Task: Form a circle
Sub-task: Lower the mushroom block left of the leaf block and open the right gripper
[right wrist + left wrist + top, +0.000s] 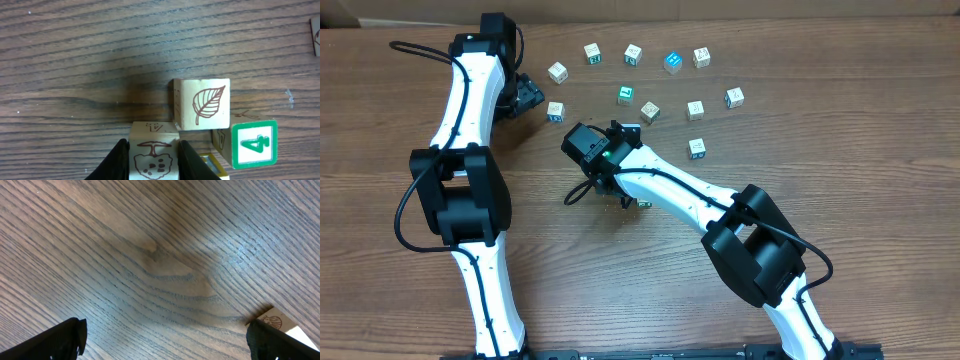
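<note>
Several small cubes lie scattered in a loose arc across the far middle of the table, among them a white one (633,54) and a teal one (672,62); they form no circle. My right gripper (152,152) is shut on a cream cube with a brown fruit drawing (153,159), low over the wood. Touching it ahead sits a leaf cube (202,104), with a green "4" cube (254,142) beside that. From overhead the right fingers are hidden under the arm's wrist (605,158). My left gripper (167,342) (528,96) is wide open and empty, beside a cube (555,111) (280,322).
A yellow-edged cube (212,165) lies just right of the held cube. Bits of green cube (642,203) peek out below the right arm. Another cube edge (315,36) shows far right. Both arms reach in from the near edge over the wooden table (880,180).
</note>
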Controlling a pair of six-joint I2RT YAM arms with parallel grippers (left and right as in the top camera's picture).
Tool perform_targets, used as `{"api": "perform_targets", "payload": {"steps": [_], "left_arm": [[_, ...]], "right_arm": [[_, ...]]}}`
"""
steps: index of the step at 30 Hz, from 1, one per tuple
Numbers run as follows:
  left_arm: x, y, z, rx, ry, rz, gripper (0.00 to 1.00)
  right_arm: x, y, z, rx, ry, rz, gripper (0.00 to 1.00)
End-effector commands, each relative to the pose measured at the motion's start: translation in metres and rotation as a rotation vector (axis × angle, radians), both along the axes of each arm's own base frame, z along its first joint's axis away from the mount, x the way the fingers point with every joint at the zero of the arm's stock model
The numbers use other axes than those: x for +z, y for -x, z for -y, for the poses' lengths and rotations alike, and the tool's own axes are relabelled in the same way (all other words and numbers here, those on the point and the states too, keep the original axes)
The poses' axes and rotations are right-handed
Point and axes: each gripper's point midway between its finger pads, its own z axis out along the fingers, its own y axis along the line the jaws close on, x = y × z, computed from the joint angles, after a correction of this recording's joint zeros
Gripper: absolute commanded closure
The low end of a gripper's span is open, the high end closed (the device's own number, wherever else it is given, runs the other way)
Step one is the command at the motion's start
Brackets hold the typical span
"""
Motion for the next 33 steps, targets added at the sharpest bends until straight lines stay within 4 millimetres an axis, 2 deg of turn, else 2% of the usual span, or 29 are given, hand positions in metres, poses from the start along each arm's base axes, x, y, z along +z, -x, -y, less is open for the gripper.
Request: {"api": "perform_targets", "payload": {"steps": [1,17,19,27,33], "left_arm": [[0.0158,-0.0019,0.0059,-0.030,0.001,0.030,0.00],[0.0158,-0.0019,0.0063,-0.031,0.001,0.030,0.00],[0.0158,-0.0019,0.0063,-0.031,0.001,0.030,0.00],[0.0158,-0.0019,0.0063,-0.031,0.001,0.030,0.00],[0.0158,-0.0019,0.0063,-0.031,0.001,0.030,0.01]], "right_arm": [[-0.0040,-0.0027,0.0128,-0.008,0.038,-0.009,0.75],[-0.0041,-0.0024,0.0135,-0.009,0.041,-0.010,0.75],[-0.0040,-0.0028,0.0129,-0.009,0.038,-0.009,0.69],[-0.0037,-0.0046,0.0107,-0.009,0.029,-0.001,0.65],[-0.0037,-0.0053,0.0095,-0.008,0.024,0.002,0.67]]}}
